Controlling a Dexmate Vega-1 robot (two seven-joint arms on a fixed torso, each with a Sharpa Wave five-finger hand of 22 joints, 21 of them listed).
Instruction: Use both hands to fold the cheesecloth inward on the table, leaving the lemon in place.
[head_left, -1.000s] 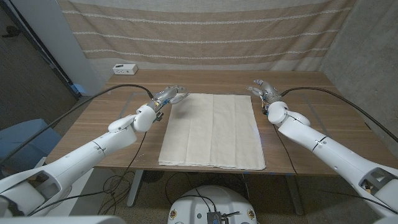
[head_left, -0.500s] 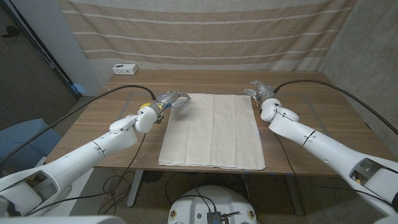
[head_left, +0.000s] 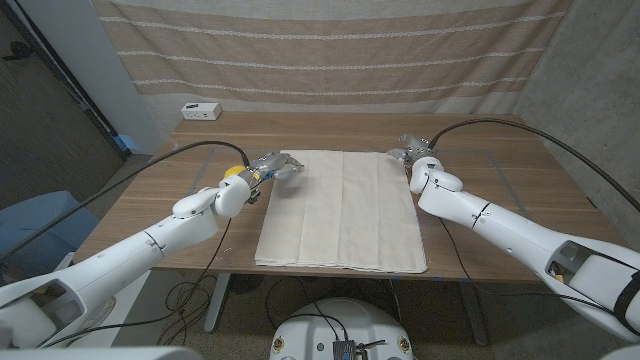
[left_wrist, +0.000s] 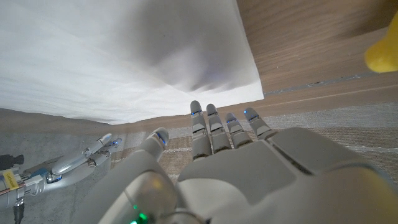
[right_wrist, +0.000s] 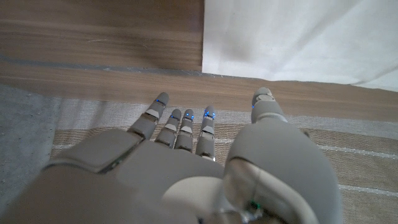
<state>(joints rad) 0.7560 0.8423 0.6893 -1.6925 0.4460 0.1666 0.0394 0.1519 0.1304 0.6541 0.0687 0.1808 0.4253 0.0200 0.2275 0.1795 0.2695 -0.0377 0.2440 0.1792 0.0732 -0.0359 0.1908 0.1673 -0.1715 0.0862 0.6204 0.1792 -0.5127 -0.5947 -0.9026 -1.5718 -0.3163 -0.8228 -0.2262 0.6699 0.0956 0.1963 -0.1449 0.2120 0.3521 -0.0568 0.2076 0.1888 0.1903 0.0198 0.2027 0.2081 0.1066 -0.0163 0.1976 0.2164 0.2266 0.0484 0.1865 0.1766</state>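
The pale cheesecloth (head_left: 340, 208) lies spread flat on the wooden table (head_left: 500, 190). My left hand (head_left: 279, 166) hovers at its far left corner with fingers apart, holding nothing. In the left wrist view the left hand (left_wrist: 230, 162) reaches toward the edge of the cheesecloth (left_wrist: 118, 56). A yellow lemon (head_left: 235, 172) sits on the bare wood just left of the cloth, beside my left wrist, and it shows again in that view as the lemon (left_wrist: 380, 53). My right hand (head_left: 412, 153) is open at the far right corner. The right wrist view shows the right hand (right_wrist: 186, 162) just short of the cheesecloth corner (right_wrist: 298, 37).
A small white box (head_left: 201, 109) stands at the table's far left corner. A striped curtain (head_left: 330, 50) hangs behind the table. Black cables trail from both arms across the wood on each side of the cloth.
My left hand has come nearer and lower onto the cloth's far left corner. My right hand has moved left to the far right corner. The cloth and lemon have not moved.
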